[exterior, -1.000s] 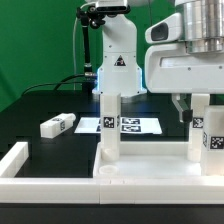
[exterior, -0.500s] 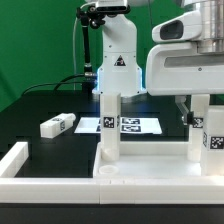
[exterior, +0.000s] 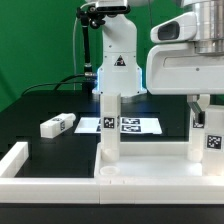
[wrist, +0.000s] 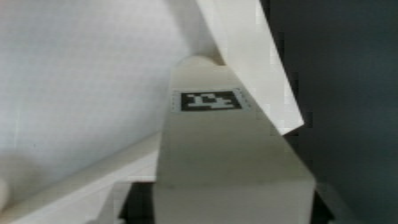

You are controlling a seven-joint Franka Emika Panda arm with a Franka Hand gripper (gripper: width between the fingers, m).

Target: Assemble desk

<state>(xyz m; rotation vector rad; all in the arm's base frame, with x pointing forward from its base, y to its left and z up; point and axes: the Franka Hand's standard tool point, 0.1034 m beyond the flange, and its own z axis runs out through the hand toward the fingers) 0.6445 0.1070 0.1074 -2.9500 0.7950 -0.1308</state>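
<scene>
The claw (wrist: 217, 203) clasps a white leg (wrist: 222, 150) bearing a small tag (wrist: 210, 100), standing in a corner of the desk top (wrist: 80, 90).

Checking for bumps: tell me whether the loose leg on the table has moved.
No. The loose leg keeps its gap from the marker board.

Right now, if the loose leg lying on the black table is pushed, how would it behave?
The loose leg looks like stiff plastic, so it probably won't flex. Lying on a flat side, it should slide rather than roll. Being small, it is likely light and may spin if pushed off-centre.
</scene>
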